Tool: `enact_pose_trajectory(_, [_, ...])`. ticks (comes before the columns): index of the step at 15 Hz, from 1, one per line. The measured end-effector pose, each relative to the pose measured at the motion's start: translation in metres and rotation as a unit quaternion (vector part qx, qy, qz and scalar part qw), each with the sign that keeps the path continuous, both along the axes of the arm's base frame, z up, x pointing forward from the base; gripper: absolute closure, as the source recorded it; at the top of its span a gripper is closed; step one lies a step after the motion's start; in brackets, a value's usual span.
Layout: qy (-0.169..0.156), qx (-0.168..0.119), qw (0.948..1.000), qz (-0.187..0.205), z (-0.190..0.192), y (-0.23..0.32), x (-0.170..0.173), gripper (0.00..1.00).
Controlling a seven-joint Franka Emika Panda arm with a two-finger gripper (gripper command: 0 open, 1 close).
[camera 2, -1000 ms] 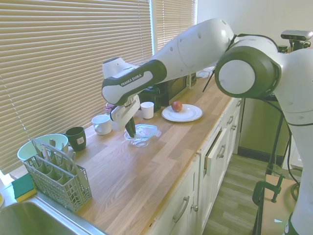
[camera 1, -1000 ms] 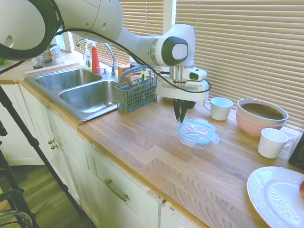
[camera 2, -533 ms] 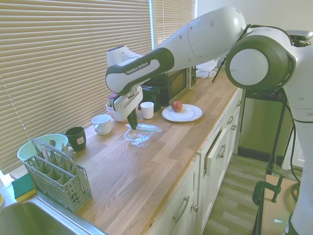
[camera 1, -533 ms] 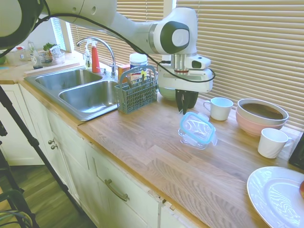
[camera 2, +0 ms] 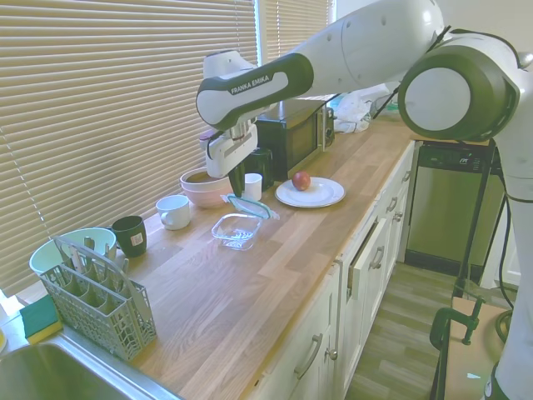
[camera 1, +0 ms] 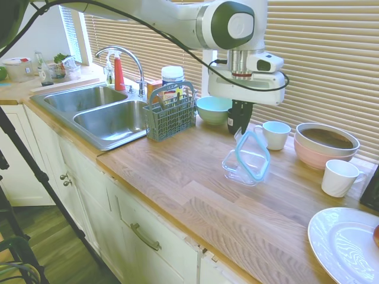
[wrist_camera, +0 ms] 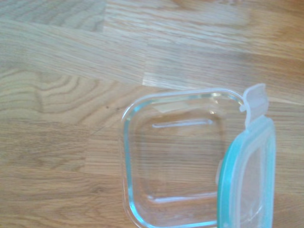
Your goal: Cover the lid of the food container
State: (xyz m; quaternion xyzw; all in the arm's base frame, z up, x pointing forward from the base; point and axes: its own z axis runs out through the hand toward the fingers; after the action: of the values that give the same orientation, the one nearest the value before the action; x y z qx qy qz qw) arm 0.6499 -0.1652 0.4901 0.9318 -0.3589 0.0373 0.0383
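Observation:
The clear square food container [camera 1: 238, 172] [camera 2: 236, 231] sits on the wooden counter [camera 1: 177, 177], open on top. The teal-rimmed lid [camera 1: 253, 155] [camera 2: 251, 206] hangs steeply tilted above the container's far side, its lower edge near the container's rim. My gripper [camera 1: 240, 129] [camera 2: 236, 190] is above it, shut on the lid's upper edge. In the wrist view the empty container [wrist_camera: 175, 156] lies below, with the lid [wrist_camera: 248, 180] seen edge-on beside it.
A white mug [camera 1: 275, 135], stacked pink and white bowls [camera 1: 325, 145], a white cup [camera 1: 339, 177] and a plate [camera 1: 346, 245] stand to the right. A teal bowl [camera 1: 213, 109], a cutlery basket [camera 1: 170, 115] and the sink [camera 1: 100, 112] are to the left.
The gripper has risen and moved toward the plate's end of the counter, raising the lid from flat on the container to a steep tilt; the container is now uncovered.

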Motion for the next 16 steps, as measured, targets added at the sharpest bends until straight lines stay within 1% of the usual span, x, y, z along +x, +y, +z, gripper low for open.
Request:
enact_pose_trajectory(4, [-0.001, 0.000, 1.0000, -0.005, 0.019, -0.013, 0.002, 1.00])
enact_pose_trajectory(7, [0.003, -0.001, 1.0000, -0.005, 0.022, -0.014, 0.009, 1.00])
enact_pose_trajectory(12, [0.012, -0.002, 0.9999, 0.009, 0.009, 0.005, 0.027, 1.00])
enact_pose_trajectory(16, [0.023, -0.002, 0.9996, 0.017, -0.006, 0.026, 0.036, 1.00])
